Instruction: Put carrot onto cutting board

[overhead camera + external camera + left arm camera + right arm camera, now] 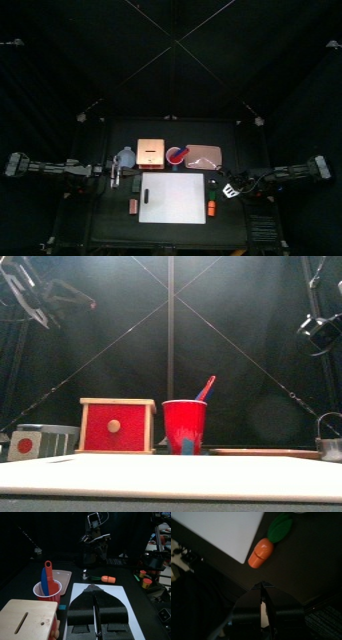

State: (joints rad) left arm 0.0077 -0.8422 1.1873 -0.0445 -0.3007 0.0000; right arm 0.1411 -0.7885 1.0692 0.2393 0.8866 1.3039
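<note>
The carrot (211, 207) is a slim orange stick with a green leaf. It lies on the black table just off the right edge of the white cutting board (175, 197). In the right wrist view the carrot (260, 553) sits beside a corner of the board (218, 532), a little ahead of my right gripper (262, 587), which is shut and empty. The right gripper (230, 188) hovers right of the board. My left gripper (93, 587) is shut and empty at the board's left side (123, 607). From there the carrot (105, 579) shows beyond the far edge.
Behind the board stand a tan block (150, 153), a red cup (175, 155) with a utensil and a pinkish tray (203, 156). A short reddish piece (134, 206) lies left of the board. A small grey container (40, 441) stands at the left.
</note>
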